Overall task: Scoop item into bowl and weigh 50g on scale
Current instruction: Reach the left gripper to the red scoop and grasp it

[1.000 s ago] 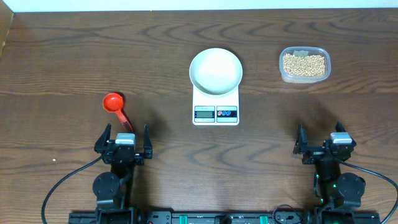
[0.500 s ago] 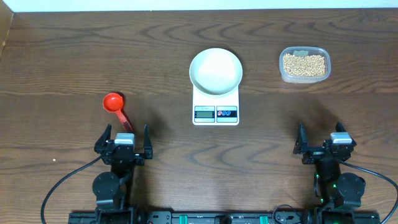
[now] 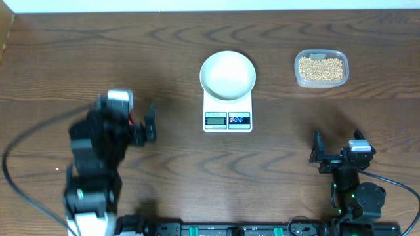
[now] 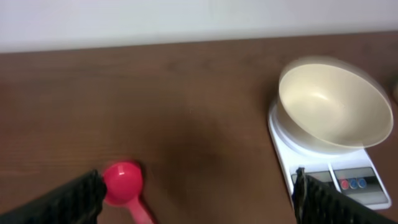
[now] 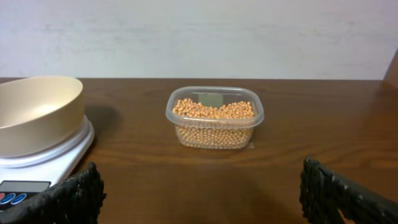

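Overhead, I see the left gripper [image 3: 126, 125] at nine o'clock from the scale [image 3: 228, 109]; it and right gripper [image 5: 199, 200] gape wide, empty.

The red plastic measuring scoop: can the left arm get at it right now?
Probably yes. The red plastic measuring scoop lies on bare wooden table below the left arm's open fingers, with nothing between them.
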Tool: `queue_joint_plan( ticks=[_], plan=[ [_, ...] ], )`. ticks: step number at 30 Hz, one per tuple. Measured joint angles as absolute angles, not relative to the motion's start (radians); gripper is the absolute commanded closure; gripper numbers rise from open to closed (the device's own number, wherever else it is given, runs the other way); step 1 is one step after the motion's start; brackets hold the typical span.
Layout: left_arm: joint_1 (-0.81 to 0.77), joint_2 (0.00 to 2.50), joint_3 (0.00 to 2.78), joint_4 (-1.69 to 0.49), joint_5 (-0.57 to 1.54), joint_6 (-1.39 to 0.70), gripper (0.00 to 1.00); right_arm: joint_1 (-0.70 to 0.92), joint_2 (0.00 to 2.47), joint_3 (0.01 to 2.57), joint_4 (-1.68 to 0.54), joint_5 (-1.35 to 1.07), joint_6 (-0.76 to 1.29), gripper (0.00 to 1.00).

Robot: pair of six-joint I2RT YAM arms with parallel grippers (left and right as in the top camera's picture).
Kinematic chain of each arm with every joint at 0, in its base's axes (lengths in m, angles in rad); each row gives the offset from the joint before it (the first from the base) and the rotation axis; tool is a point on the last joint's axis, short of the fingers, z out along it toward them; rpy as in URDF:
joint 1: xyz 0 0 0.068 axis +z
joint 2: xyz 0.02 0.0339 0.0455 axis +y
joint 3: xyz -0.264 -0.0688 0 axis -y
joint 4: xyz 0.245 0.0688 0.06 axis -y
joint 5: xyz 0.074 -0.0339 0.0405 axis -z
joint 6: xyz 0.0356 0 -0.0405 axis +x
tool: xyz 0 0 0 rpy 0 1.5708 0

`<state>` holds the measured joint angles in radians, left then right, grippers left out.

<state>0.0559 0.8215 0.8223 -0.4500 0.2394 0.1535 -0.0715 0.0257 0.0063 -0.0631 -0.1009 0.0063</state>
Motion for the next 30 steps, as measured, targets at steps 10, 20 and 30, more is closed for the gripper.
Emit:
queue_joint_plan(
  ticks=[10,20,30],
  plan=[
    [0.134,1.505,1.376,-0.674,0.284,0.138,0.02,-0.072,0.025,0.006,-0.064,-0.101,0.006,0.01],
    [0.165,1.795,1.377,-0.705,0.114,0.055,0.02,-0.072,0.025,0.006,-0.064,-0.101,0.006,0.01],
    [0.308,1.827,1.342,-0.674,0.046,-0.053,0.22,-0.072,0.025,0.006,-0.064,-0.101,0.006,0.01]
  ],
)
